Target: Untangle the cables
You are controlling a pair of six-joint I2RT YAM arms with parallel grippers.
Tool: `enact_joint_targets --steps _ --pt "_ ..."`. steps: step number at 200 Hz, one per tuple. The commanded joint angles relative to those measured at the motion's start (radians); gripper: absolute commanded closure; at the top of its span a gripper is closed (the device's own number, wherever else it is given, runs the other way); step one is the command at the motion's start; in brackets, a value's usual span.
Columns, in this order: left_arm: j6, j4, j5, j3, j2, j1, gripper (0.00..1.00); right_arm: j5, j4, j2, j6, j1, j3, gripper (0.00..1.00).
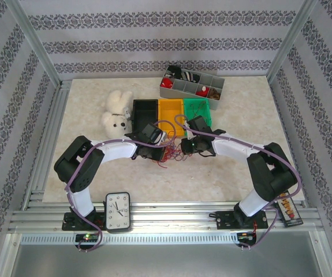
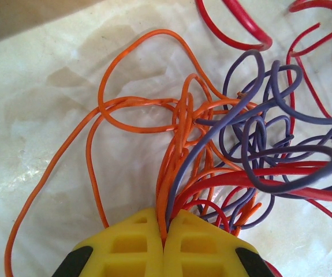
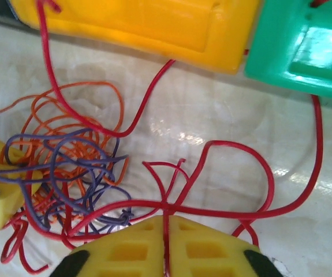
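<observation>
**Top external view.** Both arms reach inward over the pale table (image 1: pixel 241 133). The left gripper (image 1: pixel 163 154) and right gripper (image 1: pixel 185 150) face each other near its middle. The cables (image 1: pixel 174 157) lie as a small tangle on the table between the two grippers. Just beyond them stand a black bin (image 1: pixel 144 109), a yellow bin (image 1: pixel 170 109) and a green bin (image 1: pixel 198 108), side by side. A white plush toy (image 1: pixel 116 112) lies left of the bins, a grey organiser (image 1: pixel 191 85) sits at the far edge, and a clock (image 1: pixel 118 212) stands at the near edge by the left arm's base.

**Left wrist view.** The yellow fingers of the left gripper are pressed together and pinch a bundle of orange, purple and red strands. From the seam, wide orange loops spread to one side, and purple coils crossed by red strands spread to the other.

**Right wrist view.** The yellow fingers of the right gripper meet on a single red strand clamped in the seam. The orange and purple knot lies to the left, touching a yellow finger of the left gripper. Long red loops run right and far toward the yellow and green bins.
</observation>
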State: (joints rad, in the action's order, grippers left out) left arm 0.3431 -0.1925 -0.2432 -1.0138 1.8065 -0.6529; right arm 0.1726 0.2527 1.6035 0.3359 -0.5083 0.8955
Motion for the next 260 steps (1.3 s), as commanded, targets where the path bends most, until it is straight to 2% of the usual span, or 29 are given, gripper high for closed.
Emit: enact_joint_targets --steps 1,21,61,83,120,153,183,205,224,260 --pt "-0.017 -0.061 -0.024 0.031 0.013 -0.010 1.00 -0.047 -0.025 -0.051 0.042 0.039 -0.039 0.98" --pt "-0.021 -0.071 -0.015 0.028 0.019 -0.010 1.00 -0.134 -0.007 -0.109 0.064 0.075 -0.067 1.00" --pt "-0.035 -0.090 0.005 0.027 0.019 -0.008 1.00 -0.411 0.128 -0.254 0.128 0.197 -0.106 1.00" --pt "-0.044 -0.103 0.018 0.029 0.016 -0.007 1.00 -0.466 0.165 -0.325 0.166 0.298 -0.144 1.00" --pt "-0.050 -0.120 0.049 0.060 -0.014 0.007 1.00 -0.460 0.172 -0.458 0.209 0.511 -0.206 1.00" --pt "-0.004 -0.109 0.080 0.118 -0.062 0.050 1.00 -0.420 0.175 -0.507 0.199 0.673 -0.212 1.00" --pt "0.055 -0.109 0.129 0.160 -0.096 0.096 1.00 -0.400 0.174 -0.516 0.208 0.765 -0.201 1.00" --pt "0.122 -0.109 0.168 0.205 -0.132 0.156 1.00 -0.333 0.161 -0.517 0.257 0.857 -0.204 1.00" --pt "0.145 -0.086 0.153 0.238 -0.159 0.192 1.00 -0.285 0.151 -0.507 0.276 0.883 -0.201 1.00" --pt "0.129 -0.086 0.128 0.241 -0.156 0.193 1.00 -0.242 0.137 -0.525 0.283 0.883 -0.199 1.00"
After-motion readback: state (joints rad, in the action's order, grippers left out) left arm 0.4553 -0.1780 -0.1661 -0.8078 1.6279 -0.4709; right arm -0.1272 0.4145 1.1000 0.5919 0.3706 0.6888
